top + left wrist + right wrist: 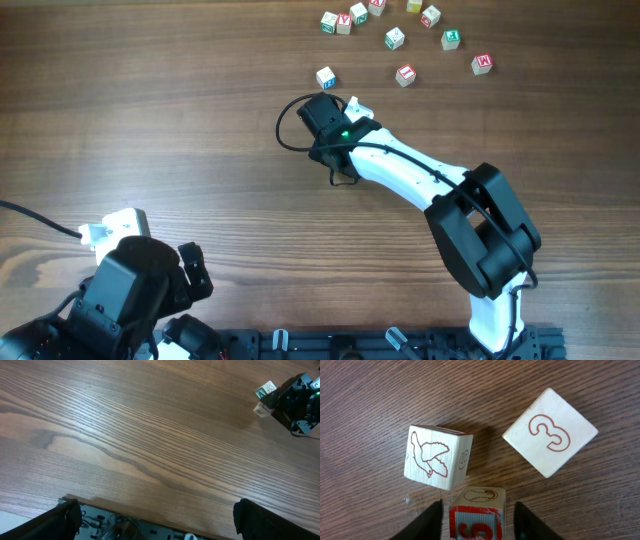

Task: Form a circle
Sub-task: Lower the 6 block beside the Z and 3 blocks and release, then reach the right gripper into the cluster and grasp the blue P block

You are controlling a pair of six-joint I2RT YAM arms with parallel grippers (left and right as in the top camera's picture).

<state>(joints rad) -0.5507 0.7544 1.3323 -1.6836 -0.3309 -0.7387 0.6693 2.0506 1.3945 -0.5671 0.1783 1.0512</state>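
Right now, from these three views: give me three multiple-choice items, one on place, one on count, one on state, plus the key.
1. In the right wrist view, where is the 3 cube relative to the bird cube?
A. stacked on it
B. to its right, apart
C. touching its left side

2. How many cubes show in the right wrist view?
A. one
B. three
C. six

3. The left gripper is:
A. open, with nothing between its fingers
B. shut on a cube
C. shut on a cable

Key:
1 B, bare table shows between the two.
2 B, the 3 cube, the bird cube and the red-framed cube at the bottom edge.
3 A, its fingers stand wide apart at the frame's lower corners.
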